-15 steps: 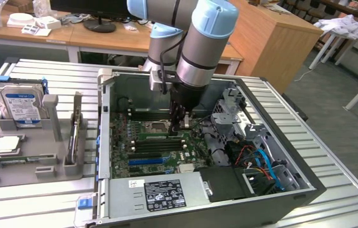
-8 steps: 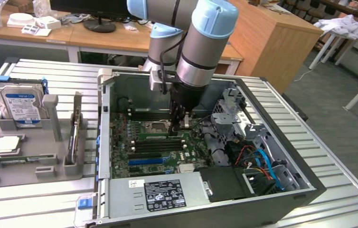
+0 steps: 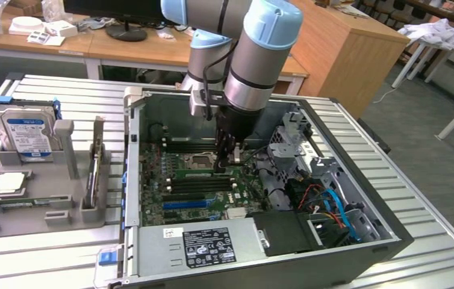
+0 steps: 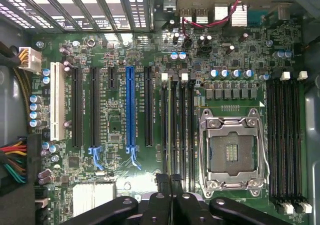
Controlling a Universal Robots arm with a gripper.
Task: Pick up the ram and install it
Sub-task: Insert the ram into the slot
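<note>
One motherboard (image 4: 115, 115) is housed in the open computer case (image 3: 332, 265), with two banks of four memory slots counted either side of the CPU socket (image 4: 231, 152). The ram (image 4: 169, 130) is seen edge-on over one slot, pinched between the nearly closed jaws of the gripper (image 4: 167, 182). One hard drive (image 3: 26, 132) and one processor chip (image 3: 8, 183) are kept in the grey tray (image 3: 42, 198) on the tabletop (image 3: 34, 259)
</note>
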